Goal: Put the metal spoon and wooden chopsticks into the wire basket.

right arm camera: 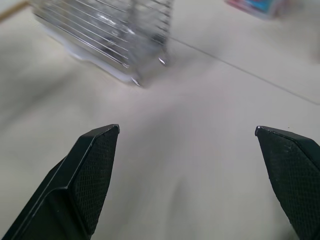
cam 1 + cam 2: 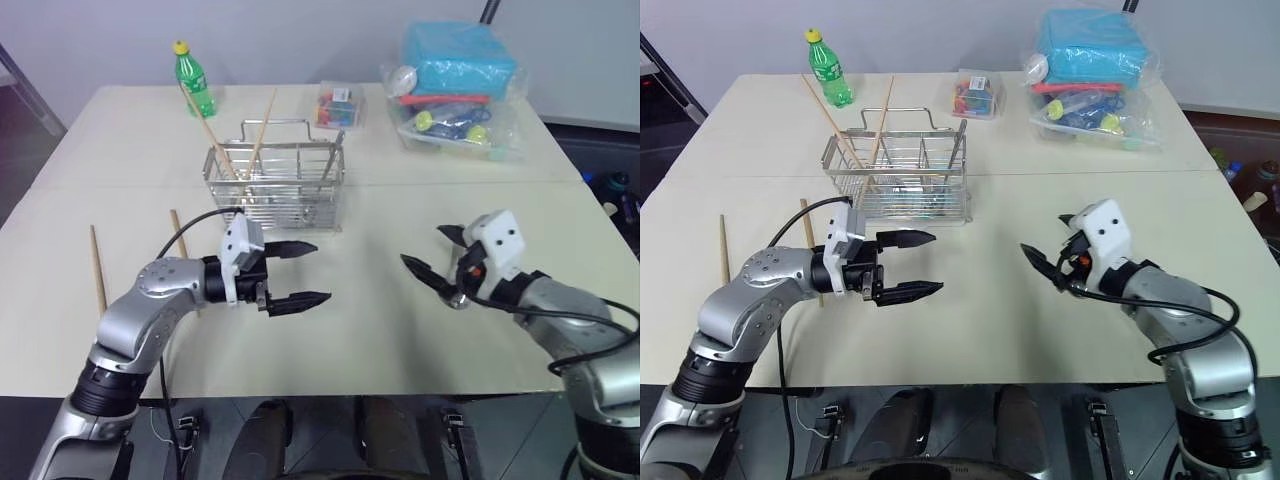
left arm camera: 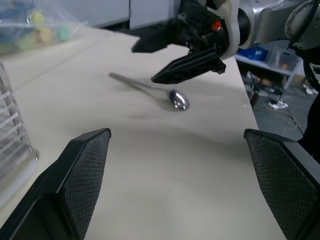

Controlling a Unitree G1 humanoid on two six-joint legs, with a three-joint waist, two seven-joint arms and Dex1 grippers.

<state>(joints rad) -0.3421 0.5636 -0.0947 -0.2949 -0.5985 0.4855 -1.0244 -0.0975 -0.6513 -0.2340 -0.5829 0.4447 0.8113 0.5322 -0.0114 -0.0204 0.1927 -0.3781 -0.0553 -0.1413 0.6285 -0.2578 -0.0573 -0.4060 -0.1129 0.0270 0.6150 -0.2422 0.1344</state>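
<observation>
Left hand [image 2: 300, 273] nearest, fingers spread wide, empty, just in front of wire basket [image 2: 275, 186] on surface [image 2: 360, 330]. Right hand [image 2: 432, 255] gaping, empty, well right of basket. Two wooden chopsticks [image 2: 255, 135] lean in basket; two more left of it. Left wrist view: metal spoon [image 3: 155, 92] flat on surface under right hand. Right wrist view: basket beyond spread fingers [image 1: 85, 175].

shiny metal spoon [image 3: 170, 95], bright steel wire basket [image 2: 275, 185], matt table [image 2: 380, 340]
</observation>
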